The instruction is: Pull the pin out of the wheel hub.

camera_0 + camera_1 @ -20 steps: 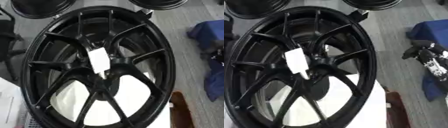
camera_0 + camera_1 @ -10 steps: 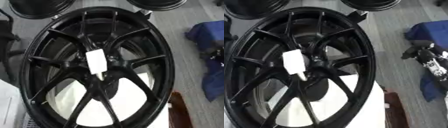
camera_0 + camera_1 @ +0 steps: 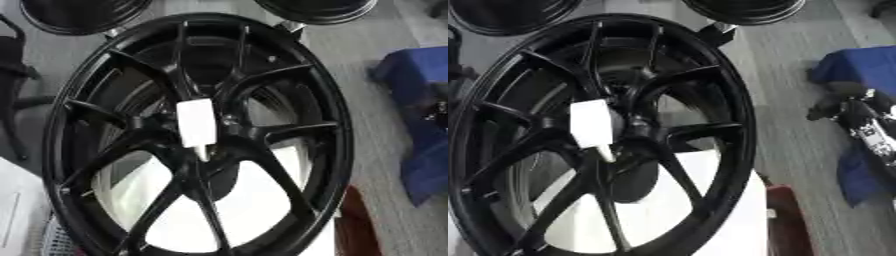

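- Plainly, the wheel hub (image 3: 197,135), a large black multi-spoke rim, fills most of both views and stands tilted over a white surface (image 3: 675,210) that shows through its lower spokes
- Behind it, at the top edge, parts of two more black rims (image 3: 83,15) lie on the grey floor
- To the right, a blue cloth (image 3: 420,125) lies well apart from the hub
- The robot's right hand (image 3: 868,127) shows only in the right eye view, at the right edge near the blue cloth and well apart from the hub; it holds nothing that can be made out, and whether its fingers are curled or straight cannot be told
- The left hand shows in neither view
- The pin (image 3: 197,127), a white block with a narrower tip pointing down, sits at the hub's centre where the spokes meet, so it is not pulled out
- Judged from this, the pulling remains: no hand is at the pin, and a reach to the centre and a grasp on the white piece are what is left
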`<state>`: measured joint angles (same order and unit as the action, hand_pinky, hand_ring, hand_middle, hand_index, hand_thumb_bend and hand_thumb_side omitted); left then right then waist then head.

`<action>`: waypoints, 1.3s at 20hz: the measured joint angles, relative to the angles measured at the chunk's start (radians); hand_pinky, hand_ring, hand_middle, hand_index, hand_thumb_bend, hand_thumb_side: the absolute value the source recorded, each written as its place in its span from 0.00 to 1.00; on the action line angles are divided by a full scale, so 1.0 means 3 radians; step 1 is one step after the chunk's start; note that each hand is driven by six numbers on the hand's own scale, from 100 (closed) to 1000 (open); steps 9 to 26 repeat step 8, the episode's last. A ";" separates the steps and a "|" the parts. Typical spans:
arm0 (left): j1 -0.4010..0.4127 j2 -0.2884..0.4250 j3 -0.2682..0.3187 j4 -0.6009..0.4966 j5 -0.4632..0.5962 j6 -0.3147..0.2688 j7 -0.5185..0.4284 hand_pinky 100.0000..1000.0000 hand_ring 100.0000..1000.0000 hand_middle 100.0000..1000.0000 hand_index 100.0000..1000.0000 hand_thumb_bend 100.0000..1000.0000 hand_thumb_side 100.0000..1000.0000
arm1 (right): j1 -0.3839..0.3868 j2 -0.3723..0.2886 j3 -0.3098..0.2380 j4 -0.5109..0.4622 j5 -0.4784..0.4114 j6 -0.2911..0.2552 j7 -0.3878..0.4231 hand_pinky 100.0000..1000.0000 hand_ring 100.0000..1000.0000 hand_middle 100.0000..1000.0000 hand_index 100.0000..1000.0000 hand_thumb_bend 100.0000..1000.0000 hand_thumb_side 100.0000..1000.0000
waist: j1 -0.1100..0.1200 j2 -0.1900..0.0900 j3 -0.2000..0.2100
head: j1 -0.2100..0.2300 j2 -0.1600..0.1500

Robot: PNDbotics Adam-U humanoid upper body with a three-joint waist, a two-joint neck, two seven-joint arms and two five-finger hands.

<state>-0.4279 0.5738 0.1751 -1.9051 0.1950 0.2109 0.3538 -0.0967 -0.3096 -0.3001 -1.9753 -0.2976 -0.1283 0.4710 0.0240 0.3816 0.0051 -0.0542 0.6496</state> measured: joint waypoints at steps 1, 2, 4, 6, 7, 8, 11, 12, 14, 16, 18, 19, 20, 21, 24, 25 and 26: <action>0.0001 -0.0113 -0.0019 -0.0060 0.0020 -0.0011 -0.0013 0.68 0.64 0.53 0.67 0.20 0.62 | -0.0001 0.0010 0.0005 0.0000 -0.0006 0.0000 0.0000 0.79 0.61 0.58 0.78 0.00 0.51 | -0.0017 0.0000 -0.0008 | 0.0022 0.0000; 0.0002 -0.0221 -0.0039 -0.0105 0.0040 -0.0018 -0.0026 0.68 0.64 0.54 0.67 0.21 0.63 | -0.0001 0.0021 0.0008 0.0000 -0.0012 0.0000 0.0000 0.79 0.61 0.58 0.78 0.00 0.51 | -0.0028 0.0000 -0.0011 | 0.0040 0.0000; 0.0007 -0.0412 -0.0062 -0.0171 0.0085 -0.0027 -0.0065 0.68 0.64 0.53 0.67 0.22 0.63 | -0.0001 0.0023 0.0013 0.0000 -0.0016 0.0000 0.0000 0.79 0.61 0.58 0.78 0.00 0.51 | -0.0031 0.0000 -0.0003 | 0.0066 0.0000; 0.0008 -0.0551 -0.0063 -0.0212 0.0124 -0.0041 -0.0102 0.68 0.64 0.53 0.67 0.22 0.63 | -0.0001 0.0024 0.0016 0.0000 -0.0017 -0.0004 0.0004 0.79 0.61 0.58 0.78 0.00 0.51 | -0.0036 0.0000 0.0006 | 0.0089 -0.0001; 0.0012 -0.0594 -0.0064 -0.0222 0.0140 -0.0048 -0.0117 0.68 0.64 0.53 0.67 0.22 0.63 | -0.0001 0.0024 0.0016 0.0000 -0.0018 -0.0006 0.0007 0.79 0.60 0.58 0.78 0.00 0.51 | -0.0045 0.0000 0.0006 | 0.0095 -0.0002; 0.0018 -0.0624 -0.0064 -0.0222 0.0150 -0.0054 -0.0131 0.68 0.63 0.53 0.67 0.22 0.63 | -0.0001 0.0025 0.0016 0.0000 -0.0018 -0.0008 0.0008 0.79 0.60 0.58 0.78 0.00 0.51 | -0.0050 0.0000 0.0006 | 0.0102 -0.0003; 0.0018 -0.0624 -0.0064 -0.0222 0.0150 -0.0054 -0.0131 0.68 0.63 0.53 0.67 0.22 0.63 | -0.0001 0.0025 0.0016 0.0000 -0.0018 -0.0008 0.0008 0.79 0.60 0.58 0.78 0.00 0.51 | -0.0050 0.0000 0.0006 | 0.0102 -0.0003; 0.0018 -0.0624 -0.0064 -0.0222 0.0150 -0.0054 -0.0131 0.68 0.63 0.53 0.67 0.22 0.63 | -0.0001 0.0025 0.0016 0.0000 -0.0018 -0.0008 0.0008 0.79 0.60 0.58 0.78 0.00 0.51 | -0.0050 0.0000 0.0006 | 0.0102 -0.0003; 0.0018 -0.0624 -0.0064 -0.0222 0.0150 -0.0054 -0.0131 0.68 0.63 0.53 0.67 0.22 0.63 | -0.0001 0.0025 0.0016 0.0000 -0.0018 -0.0008 0.0008 0.79 0.60 0.58 0.78 0.00 0.51 | -0.0050 0.0000 0.0006 | 0.0102 -0.0003; 0.0018 -0.0624 -0.0064 -0.0222 0.0150 -0.0054 -0.0131 0.68 0.63 0.53 0.67 0.22 0.63 | -0.0001 0.0025 0.0016 0.0000 -0.0018 -0.0008 0.0008 0.79 0.60 0.58 0.78 0.00 0.51 | -0.0050 0.0000 0.0006 | 0.0102 -0.0003; 0.0018 -0.0624 -0.0064 -0.0222 0.0150 -0.0054 -0.0131 0.68 0.63 0.53 0.67 0.22 0.63 | -0.0001 0.0025 0.0016 0.0000 -0.0018 -0.0008 0.0008 0.79 0.60 0.58 0.78 0.00 0.51 | -0.0050 0.0000 0.0006 | 0.0102 -0.0003; 0.0018 -0.0624 -0.0064 -0.0222 0.0150 -0.0054 -0.0131 0.68 0.63 0.53 0.67 0.22 0.63 | -0.0001 0.0025 0.0016 0.0000 -0.0018 -0.0008 0.0008 0.79 0.60 0.58 0.78 0.00 0.51 | -0.0050 0.0000 0.0006 | 0.0102 -0.0003; 0.0018 -0.0624 -0.0064 -0.0222 0.0150 -0.0054 -0.0131 0.68 0.63 0.53 0.67 0.22 0.63 | -0.0001 0.0025 0.0016 0.0000 -0.0018 -0.0008 0.0008 0.79 0.60 0.58 0.78 0.00 0.51 | -0.0050 0.0000 0.0006 | 0.0102 -0.0003; 0.0018 -0.0624 -0.0064 -0.0222 0.0150 -0.0054 -0.0131 0.68 0.63 0.53 0.67 0.22 0.63 | -0.0001 0.0025 0.0016 0.0000 -0.0018 -0.0008 0.0008 0.79 0.60 0.58 0.78 0.00 0.51 | -0.0050 0.0000 0.0006 | 0.0102 -0.0003; 0.0018 -0.0624 -0.0064 -0.0222 0.0150 -0.0054 -0.0131 0.68 0.63 0.53 0.67 0.22 0.63 | -0.0001 0.0025 0.0016 0.0000 -0.0018 -0.0008 0.0008 0.79 0.60 0.58 0.78 0.00 0.51 | -0.0050 0.0000 0.0006 | 0.0102 -0.0003; 0.0018 -0.0624 -0.0064 -0.0222 0.0150 -0.0054 -0.0131 0.68 0.63 0.53 0.67 0.22 0.63 | -0.0001 0.0025 0.0016 0.0000 -0.0018 -0.0008 0.0008 0.79 0.60 0.58 0.78 0.00 0.51 | -0.0050 0.0000 0.0006 | 0.0102 -0.0003; 0.0018 -0.0624 -0.0064 -0.0222 0.0150 -0.0054 -0.0131 0.68 0.63 0.53 0.67 0.22 0.63 | -0.0001 0.0025 0.0016 0.0000 -0.0018 -0.0008 0.0008 0.79 0.60 0.58 0.78 0.00 0.51 | -0.0050 0.0000 0.0006 | 0.0102 -0.0003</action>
